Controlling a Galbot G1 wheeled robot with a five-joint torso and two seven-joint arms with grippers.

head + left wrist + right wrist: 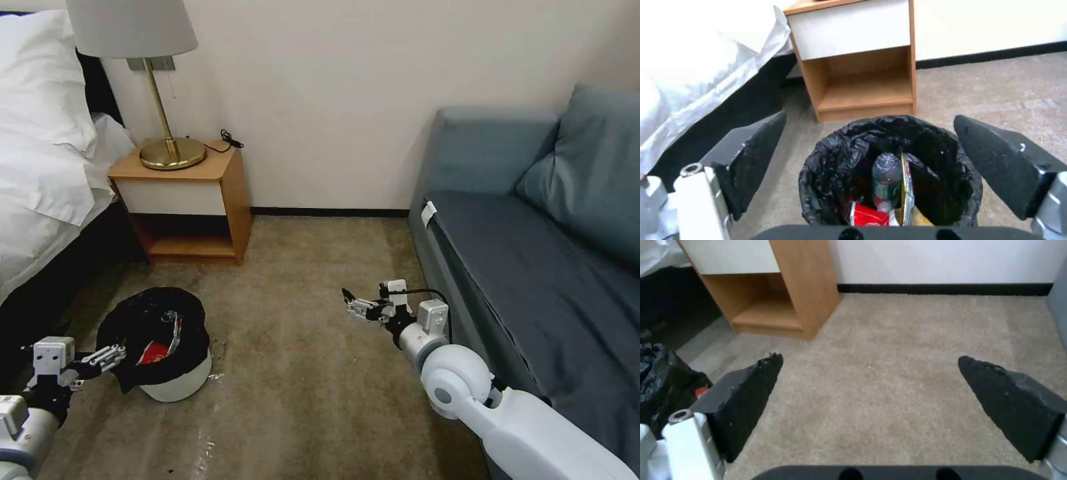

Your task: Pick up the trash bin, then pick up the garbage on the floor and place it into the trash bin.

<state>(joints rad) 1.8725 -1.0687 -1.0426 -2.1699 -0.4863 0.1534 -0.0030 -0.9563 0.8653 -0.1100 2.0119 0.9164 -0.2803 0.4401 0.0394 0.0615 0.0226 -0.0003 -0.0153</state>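
Note:
The trash bin (183, 383), a white bucket with a black bag over its rim, stands on the carpet at the lower left. Garbage lies inside it: a clear bottle with a green label (885, 181), a red-and-white wrapper (869, 216) and a gold packet (906, 193). My left gripper (113, 357) is open at the bin's near-left rim; in the left wrist view its fingers (755, 146) spread wide on either side of the bin (826, 160). My right gripper (350, 303) hovers open over bare carpet, to the right of the bin, holding nothing.
A wooden nightstand (193, 200) with a brass lamp (170, 150) stands behind the bin. A bed (40, 167) runs along the left and a blue-grey sofa (533, 253) along the right. Open carpet (300, 373) lies between them.

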